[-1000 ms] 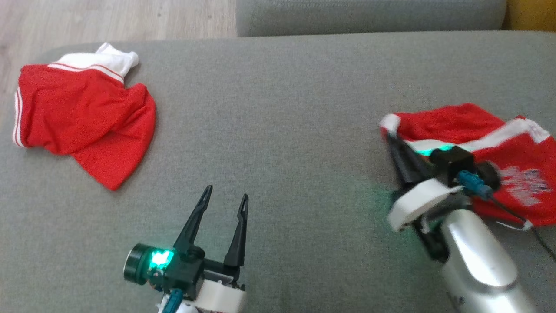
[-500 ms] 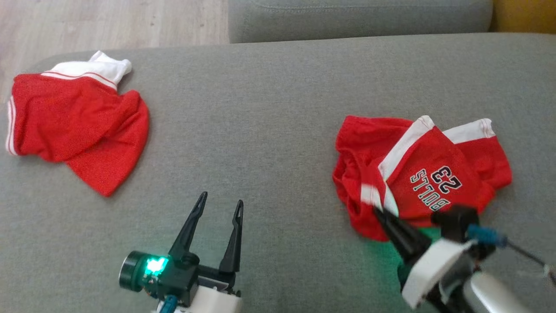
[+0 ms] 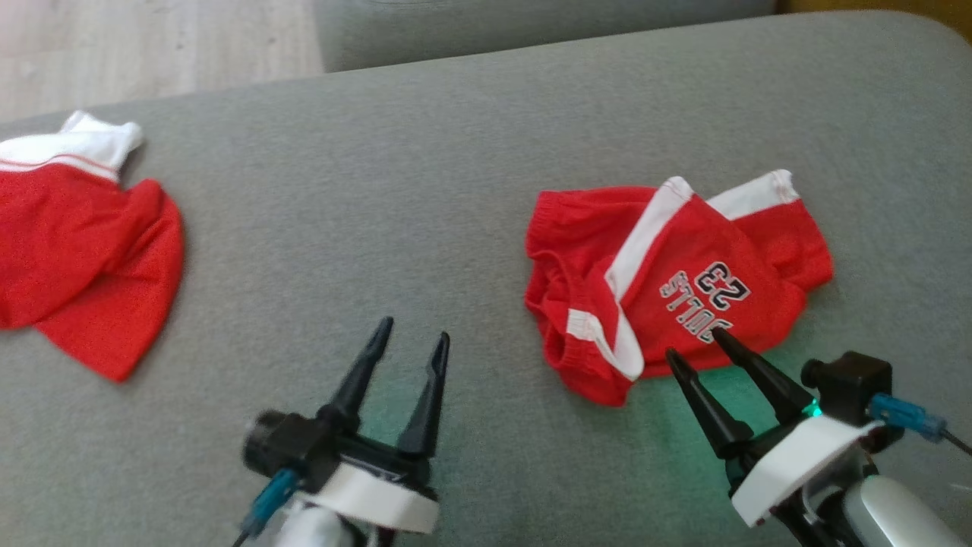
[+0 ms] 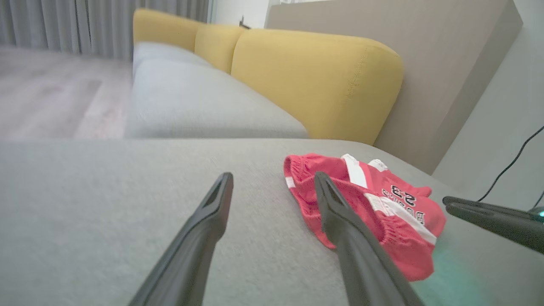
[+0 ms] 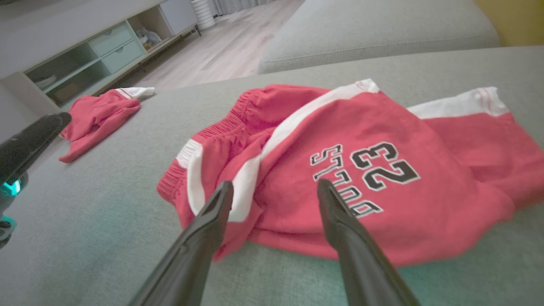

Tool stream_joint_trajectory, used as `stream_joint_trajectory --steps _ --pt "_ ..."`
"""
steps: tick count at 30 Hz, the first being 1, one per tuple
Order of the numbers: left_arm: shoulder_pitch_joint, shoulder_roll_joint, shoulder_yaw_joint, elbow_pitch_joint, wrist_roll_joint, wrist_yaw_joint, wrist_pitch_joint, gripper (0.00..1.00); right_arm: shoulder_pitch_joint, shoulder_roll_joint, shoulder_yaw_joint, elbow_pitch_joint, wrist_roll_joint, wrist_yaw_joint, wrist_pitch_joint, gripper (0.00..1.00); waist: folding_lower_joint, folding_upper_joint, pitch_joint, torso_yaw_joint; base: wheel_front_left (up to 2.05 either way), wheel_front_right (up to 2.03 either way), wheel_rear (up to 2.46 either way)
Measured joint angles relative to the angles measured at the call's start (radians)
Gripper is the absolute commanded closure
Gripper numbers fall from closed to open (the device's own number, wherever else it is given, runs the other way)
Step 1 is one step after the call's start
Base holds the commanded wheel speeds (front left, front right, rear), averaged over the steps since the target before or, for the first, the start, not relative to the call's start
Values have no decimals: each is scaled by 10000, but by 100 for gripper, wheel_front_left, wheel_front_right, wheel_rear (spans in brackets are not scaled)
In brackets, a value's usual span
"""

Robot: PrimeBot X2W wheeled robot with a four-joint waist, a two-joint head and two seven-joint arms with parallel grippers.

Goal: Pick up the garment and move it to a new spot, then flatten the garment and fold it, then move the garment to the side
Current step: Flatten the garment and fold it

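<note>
Garment (image 3: 687,251) right, second garment (image 3: 76,258) left, on sofa (image 3: 380,197)

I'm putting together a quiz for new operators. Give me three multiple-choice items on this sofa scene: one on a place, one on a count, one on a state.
1. Where do the printed shorts lie?
A. On the wooden floor.
B. On the grey cushion, just ahead of the right claw.
C. Over the yellow backrest.

2. How many red garments lie on the cushion?
A. One.
B. Two.
C. Four.

3. How does the right claw stand?
A. Open, holding nothing.
B. Shut on the shorts.
C. Shut on a cable.

Answers:
1 B: the head view shows them on the cushion beyond its fingertips.
2 B: the shorts plus the other red garment at the left.
3 A: its fingers stand apart and grip no cloth.
</note>
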Motion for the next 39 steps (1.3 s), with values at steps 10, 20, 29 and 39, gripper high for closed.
stream_joint_trajectory --steps 10,20,29,39 --pt "-2032 1340 -3724 -198 -5703 -4 1732 0 186 88 -222 19 -29 0 0 0 0 0 279 -606 0 0 0" --pt "-2743 1958 -4763 -194 -8544 -2 3152 0 178 236 -320 127 -130 0 6 0 0 0 558 -1112 0 0 0" --pt "-3451 2176 -5206 -242 -9451 -2 3517 0 144 395 -290 288 -130 0 -92 0 0 0 716 -1358 0 0 0" --pt "-3852 2228 -5664 73 -9766 -2 3507 25 18 476 -182 491 -128 0 -293 0 0 0 809 -1559 0 0 0"
